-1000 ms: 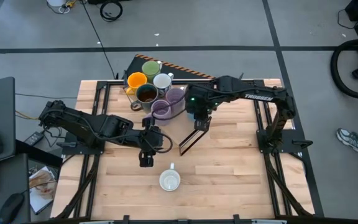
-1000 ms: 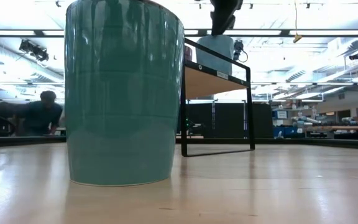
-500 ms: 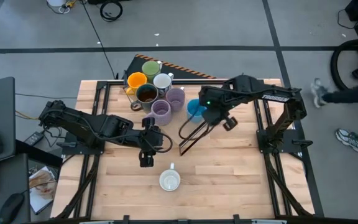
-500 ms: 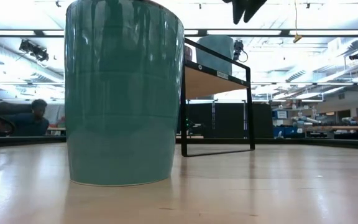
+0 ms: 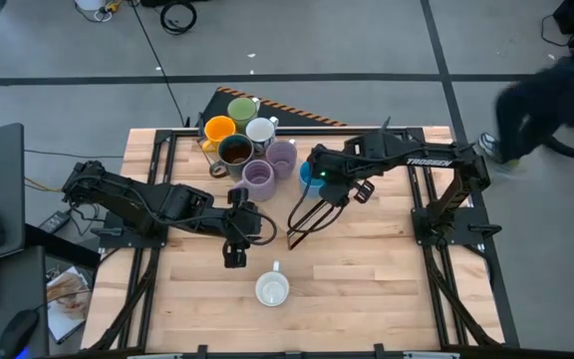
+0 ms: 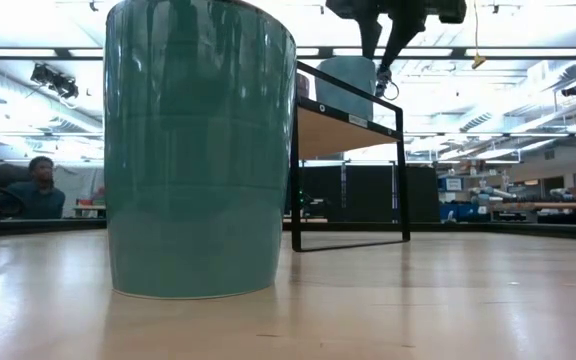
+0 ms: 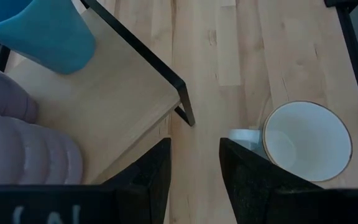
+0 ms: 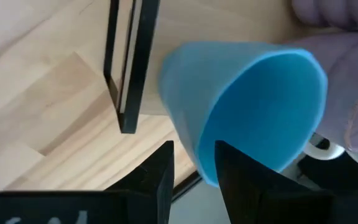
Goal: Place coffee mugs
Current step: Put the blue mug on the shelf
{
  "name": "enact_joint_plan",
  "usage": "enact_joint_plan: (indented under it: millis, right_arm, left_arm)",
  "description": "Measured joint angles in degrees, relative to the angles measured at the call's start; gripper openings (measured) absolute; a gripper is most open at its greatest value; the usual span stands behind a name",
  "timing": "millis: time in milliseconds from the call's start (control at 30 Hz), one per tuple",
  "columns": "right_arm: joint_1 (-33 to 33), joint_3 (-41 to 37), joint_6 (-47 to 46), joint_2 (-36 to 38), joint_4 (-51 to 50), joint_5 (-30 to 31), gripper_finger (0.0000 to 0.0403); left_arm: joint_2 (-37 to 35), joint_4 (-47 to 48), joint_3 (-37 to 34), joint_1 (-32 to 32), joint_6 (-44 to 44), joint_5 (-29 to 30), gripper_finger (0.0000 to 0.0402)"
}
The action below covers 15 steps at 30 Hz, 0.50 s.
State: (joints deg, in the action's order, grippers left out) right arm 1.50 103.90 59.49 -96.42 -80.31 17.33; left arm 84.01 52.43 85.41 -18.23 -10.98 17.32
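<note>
Currently, right gripper [image 5: 319,178] poised just over the blue mug [image 5: 312,174] on the rack [image 5: 305,213], fingers [image 8: 160,177] narrowly parted astride the mug's wall, contact impossible to confirm. Blue mug beside the lavender mugs [image 5: 270,166], in a cluster with orange [image 5: 218,128], green [image 5: 242,109], brown [image 5: 234,151] and white [image 5: 260,131]. Left gripper [image 5: 234,251] waiting near the rack, slightly open, empty. Lone white mug [image 5: 271,289] well apart.

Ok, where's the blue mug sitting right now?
In the high view the blue mug stands on the black-framed shelf, right of the lavender mugs, with the right gripper directly over it.
</note>
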Motion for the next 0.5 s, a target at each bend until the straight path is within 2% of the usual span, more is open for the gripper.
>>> enact_joint_plan:
  millis: [233, 500]
  right_arm:
    - [0.1, -3.5, 3.6, 0.0, 2.9, 2.5, 0.0121]
    - [0.2, -4.0, 1.7, 0.0, 4.7, -0.8, 0.0086]
  left_arm:
    - [0.0, -0.1, 0.0, 0.0, -0.4, 0.0, 0.0141]
    - [0.0, -0.3, 0.0, 0.0, -0.4, 0.0, 0.0141]
